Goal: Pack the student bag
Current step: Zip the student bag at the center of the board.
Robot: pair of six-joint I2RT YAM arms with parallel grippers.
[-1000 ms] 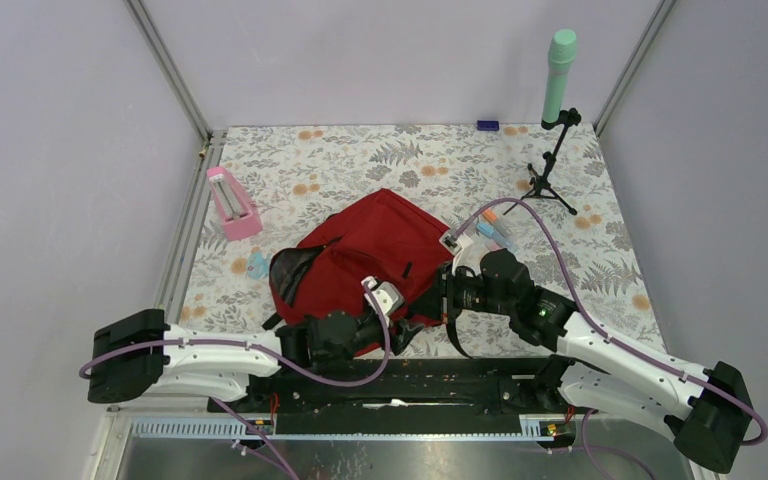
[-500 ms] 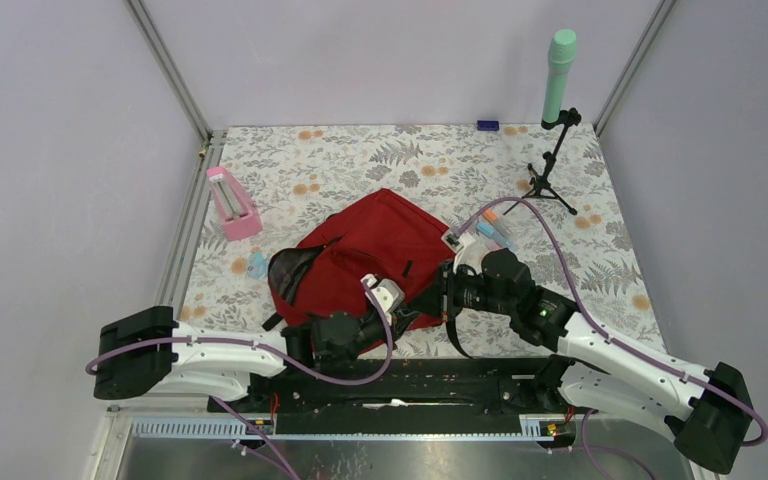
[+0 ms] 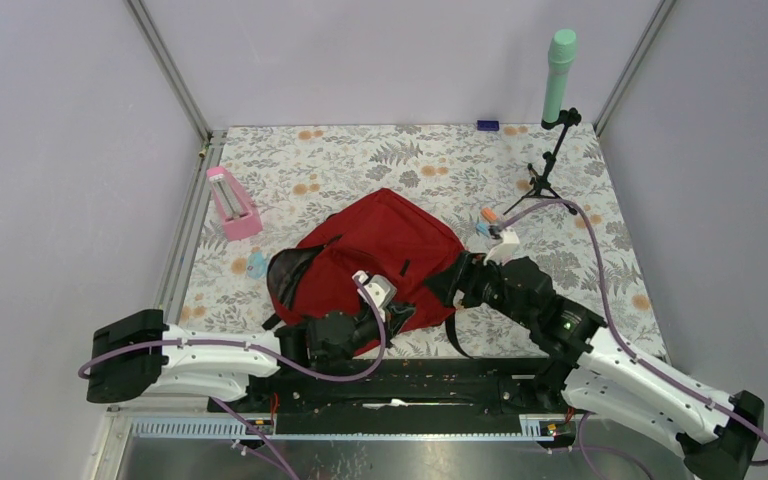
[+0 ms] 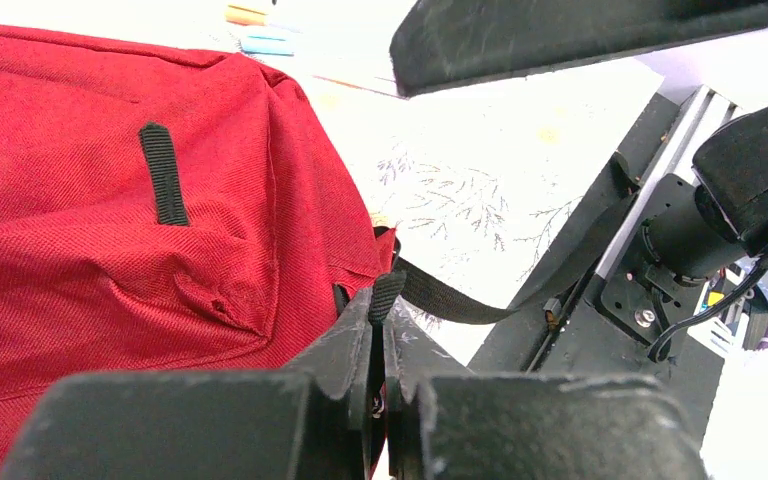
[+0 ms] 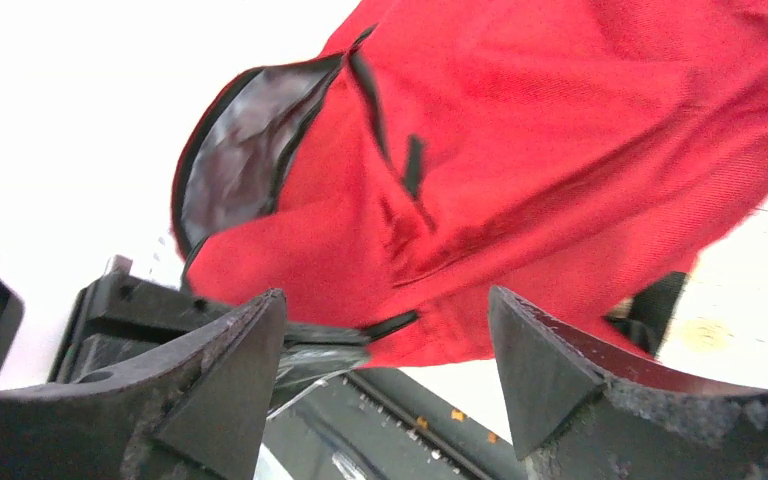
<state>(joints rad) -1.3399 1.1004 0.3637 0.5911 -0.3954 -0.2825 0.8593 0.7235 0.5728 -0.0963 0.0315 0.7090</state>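
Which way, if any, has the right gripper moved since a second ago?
Yes. The right gripper has drawn back slightly rightward off the student bag, toward the tripod side, and now stands open.

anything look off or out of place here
Nothing spilled or damaged. The student bag lies skewed and slumped, its mesh side pocket toward the left, and a black strap trails off its near corner toward the arms' base rail, while a short black tab is pinched in the left gripper.

Floral table (image 3: 360, 160): student bag (image 3: 380, 245), pink case (image 3: 232, 205), tripod (image 3: 552, 172), possibly markers (image 3: 486, 222).
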